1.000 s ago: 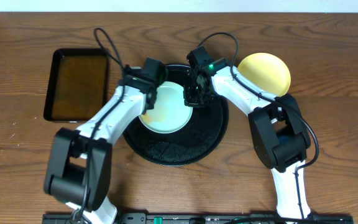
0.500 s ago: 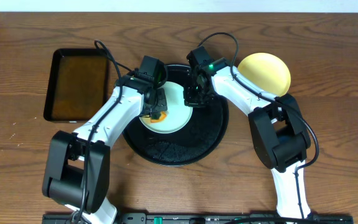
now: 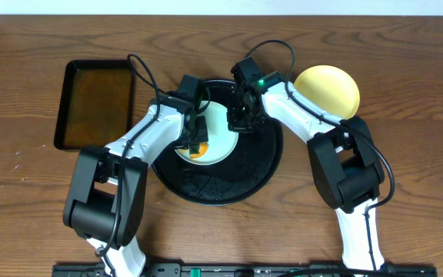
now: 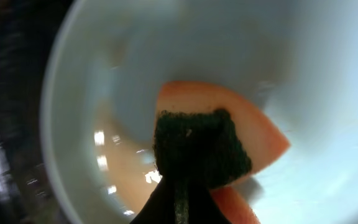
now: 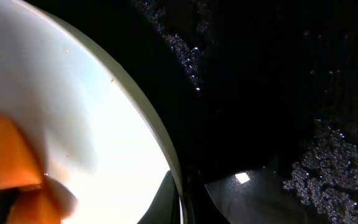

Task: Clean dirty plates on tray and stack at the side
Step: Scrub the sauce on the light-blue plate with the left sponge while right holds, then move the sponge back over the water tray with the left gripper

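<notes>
A pale mint-white plate lies on the large round black tray. My left gripper is shut on an orange sponge with a dark scouring pad and presses it onto the plate's left half. In the left wrist view the pad rests on the plate, with my left gripper just behind it. My right gripper is shut on the plate's right rim. In the right wrist view the rim runs between the jaws of that gripper. A pale yellow plate lies on the bare wood to the right. No third plate shows.
A rectangular black tray of brown liquid stands at the left. The round tray's wet black floor carries water drops. Bare wood-grain tabletop lies to the right and front.
My left gripper has carried the sponge from the plate's upper left rim down and rightward onto the plate. The right gripper and the plate have stayed put.
</notes>
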Robot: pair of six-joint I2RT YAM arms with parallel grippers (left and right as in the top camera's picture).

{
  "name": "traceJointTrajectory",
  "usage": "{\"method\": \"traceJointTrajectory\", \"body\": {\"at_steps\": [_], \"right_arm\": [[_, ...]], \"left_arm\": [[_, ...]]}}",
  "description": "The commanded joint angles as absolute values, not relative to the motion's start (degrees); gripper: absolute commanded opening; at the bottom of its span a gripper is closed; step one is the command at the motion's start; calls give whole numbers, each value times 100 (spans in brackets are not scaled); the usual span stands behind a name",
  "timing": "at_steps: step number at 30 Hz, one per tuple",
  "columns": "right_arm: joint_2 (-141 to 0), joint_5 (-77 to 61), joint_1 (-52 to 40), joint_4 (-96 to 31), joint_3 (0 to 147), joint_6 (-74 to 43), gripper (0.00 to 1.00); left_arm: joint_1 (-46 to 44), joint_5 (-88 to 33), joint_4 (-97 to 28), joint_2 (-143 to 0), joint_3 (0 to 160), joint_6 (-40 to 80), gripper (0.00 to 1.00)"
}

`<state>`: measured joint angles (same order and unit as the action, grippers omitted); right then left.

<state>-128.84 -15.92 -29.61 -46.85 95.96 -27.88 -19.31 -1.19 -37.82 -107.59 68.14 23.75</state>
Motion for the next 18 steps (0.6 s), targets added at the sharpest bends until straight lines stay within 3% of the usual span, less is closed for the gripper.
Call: {"method": "traceJointTrajectory", "body": {"at_steps": [1, 12, 18], "right_arm": [[-13205, -620, -2897, -4777, 9432, -2867, 1], [-13205, -620, -2897, -4779, 9432, -2864, 1], [-13205, -622, -2897, -4779, 9432, -2818, 1]], "left_arm": [[-1903, 1048, -4053, -10888, 6737, 2296, 7], [-1903, 3006, -4018, -10842, 7102, 2296, 7], [-1898, 3129, -3765, -10656, 7363, 2436, 7]]}}
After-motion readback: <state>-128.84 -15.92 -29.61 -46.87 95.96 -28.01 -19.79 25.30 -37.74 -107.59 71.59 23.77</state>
